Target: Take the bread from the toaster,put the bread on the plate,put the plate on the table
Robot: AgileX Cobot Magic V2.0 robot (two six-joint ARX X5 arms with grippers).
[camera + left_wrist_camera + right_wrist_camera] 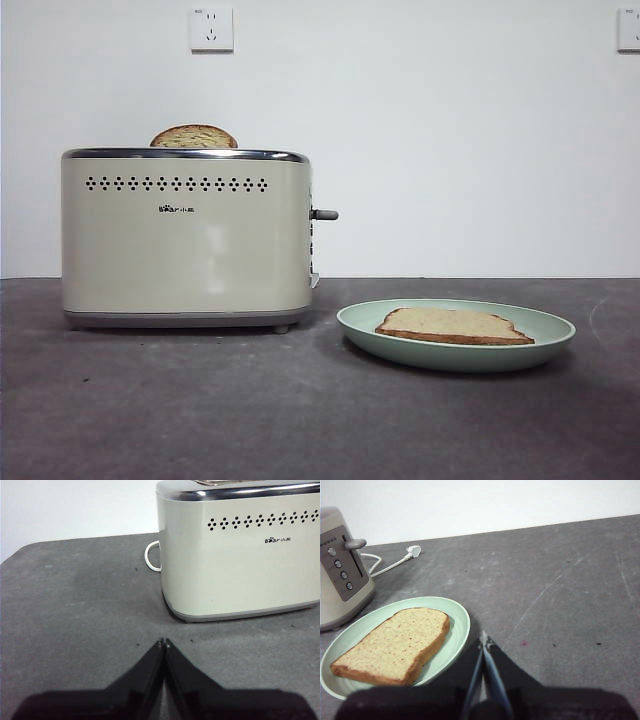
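The cream toaster (186, 238) stands on the table (200, 410) at the left, with a darker domed slice (194, 137) poking out of its top. The light tan bread (452, 326) lies flat on the pale green plate (555, 330), which rests on the table to the right of the toaster. My left gripper (163, 643) is shut and empty, low over the table in front of the toaster (240, 550). My right gripper (483, 641) is shut and empty, held above the table in front of the plate, apart from the bread (395, 645). Neither gripper shows in the front view.
A white power cord (150, 557) loops behind the toaster, and its plug (412, 551) lies on the table. The toaster's grey lever (325, 214) sticks out toward the plate. A wall with sockets (211, 28) stands behind.
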